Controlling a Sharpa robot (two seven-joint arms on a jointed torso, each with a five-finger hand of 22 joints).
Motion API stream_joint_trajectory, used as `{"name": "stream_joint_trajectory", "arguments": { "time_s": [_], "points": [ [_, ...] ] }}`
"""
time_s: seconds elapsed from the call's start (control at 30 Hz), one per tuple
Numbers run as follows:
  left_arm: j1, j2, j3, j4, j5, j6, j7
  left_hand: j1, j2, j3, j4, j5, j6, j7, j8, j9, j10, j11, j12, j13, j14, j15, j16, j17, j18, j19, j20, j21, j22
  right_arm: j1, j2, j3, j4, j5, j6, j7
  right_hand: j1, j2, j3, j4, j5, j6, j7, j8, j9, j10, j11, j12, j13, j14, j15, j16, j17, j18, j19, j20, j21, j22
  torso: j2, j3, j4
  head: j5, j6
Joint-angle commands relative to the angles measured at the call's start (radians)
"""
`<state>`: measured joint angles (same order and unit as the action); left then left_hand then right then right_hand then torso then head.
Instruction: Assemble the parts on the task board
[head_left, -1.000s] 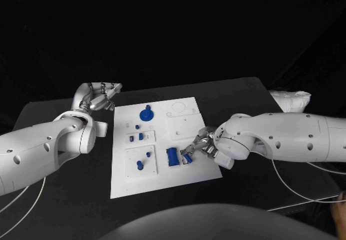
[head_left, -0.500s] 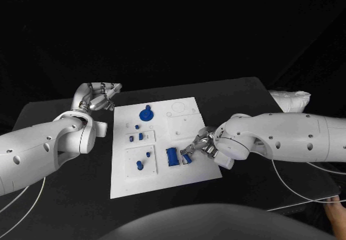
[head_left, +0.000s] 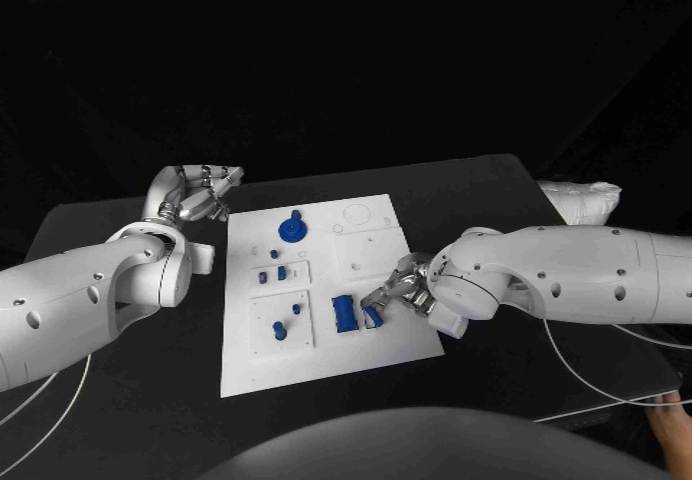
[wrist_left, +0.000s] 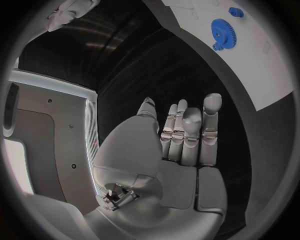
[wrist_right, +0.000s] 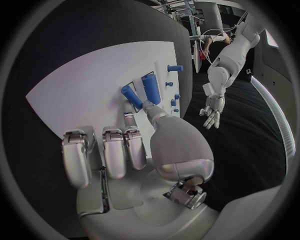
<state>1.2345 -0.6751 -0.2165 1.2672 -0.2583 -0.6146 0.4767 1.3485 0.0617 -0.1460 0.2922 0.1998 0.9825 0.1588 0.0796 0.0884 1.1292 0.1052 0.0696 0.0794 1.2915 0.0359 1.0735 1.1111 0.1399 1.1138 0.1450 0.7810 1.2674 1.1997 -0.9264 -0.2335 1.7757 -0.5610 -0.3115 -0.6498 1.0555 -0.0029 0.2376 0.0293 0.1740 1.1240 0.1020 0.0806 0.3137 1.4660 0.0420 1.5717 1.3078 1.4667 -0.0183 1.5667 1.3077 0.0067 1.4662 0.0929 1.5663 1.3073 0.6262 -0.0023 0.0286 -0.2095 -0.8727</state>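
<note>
Blue part (head_left: 374, 316) sits pinched in the right hand (head_left: 402, 293) over the task board (head_left: 411, 340); the left hand (head_left: 202, 192) is held up off to the left, fingers straight, empty.

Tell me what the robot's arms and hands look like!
Both arms are fat, smooth white tubes with little dark dots on the shells, and thin white cables hang under them. The left hand and right hand are shiny silver metal, with blocky fingers rounded at the tips.

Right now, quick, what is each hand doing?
Left hand: open, holding nothing, off the task board.
Right hand: fingers pinch a small blue part.
</note>
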Motion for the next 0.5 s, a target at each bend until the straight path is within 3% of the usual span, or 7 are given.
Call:
{"name": "stream_joint_trajectory", "arguments": {
  "time_s": [0.03, 0.5],
  "points": [
    [0.001, 0.003, 0.001, 0.001, -0.004, 0.013, 0.006, 0.0, 0.005, -0.005, -0.001, 0.006, -0.004, -0.003, 0.004, 0.002, 0.001, -0.004, 0.004, 0.002, 0.001, -0.001, -0.006, -0.001, 0.003, 0.005, -0.001, -0.006, 0.001, -0.001, 0.001, 0.0, 0.004, -0.003, 0.0, 0.013, 0.002, 0.01, -0.001, 0.006, -0.01, 0.009, -0.001, -0.005, -0.002, 0.105, -0.008, -0.001, 0.263, 0.104, -0.006, 0.004, 0.263, -0.007, 0.105, -0.005, 0.004, 0.263, 0.0, -0.0002, 0.0001, 0.0, 0.0],
    [0.001, 0.003, 0.001, 0.001, -0.004, 0.013, 0.005, 0.0, 0.005, -0.005, -0.001, 0.006, -0.004, -0.003, 0.004, 0.002, 0.001, -0.004, 0.004, 0.002, 0.001, -0.001, -0.006, -0.001, 0.003, 0.005, -0.001, -0.006, 0.001, -0.001, -0.001, 0.0, 0.005, -0.01, 0.005, 0.009, 0.035, 0.021, 0.008, -0.011, -0.029, 0.017, -0.006, -0.006, -0.004, 0.105, -0.012, -0.001, 0.263, 0.104, -0.009, 0.004, 0.263, -0.007, 0.105, -0.008, 0.004, 0.263, 0.0, 0.0003, -0.0004, 0.0, 0.0]
  ]
}}
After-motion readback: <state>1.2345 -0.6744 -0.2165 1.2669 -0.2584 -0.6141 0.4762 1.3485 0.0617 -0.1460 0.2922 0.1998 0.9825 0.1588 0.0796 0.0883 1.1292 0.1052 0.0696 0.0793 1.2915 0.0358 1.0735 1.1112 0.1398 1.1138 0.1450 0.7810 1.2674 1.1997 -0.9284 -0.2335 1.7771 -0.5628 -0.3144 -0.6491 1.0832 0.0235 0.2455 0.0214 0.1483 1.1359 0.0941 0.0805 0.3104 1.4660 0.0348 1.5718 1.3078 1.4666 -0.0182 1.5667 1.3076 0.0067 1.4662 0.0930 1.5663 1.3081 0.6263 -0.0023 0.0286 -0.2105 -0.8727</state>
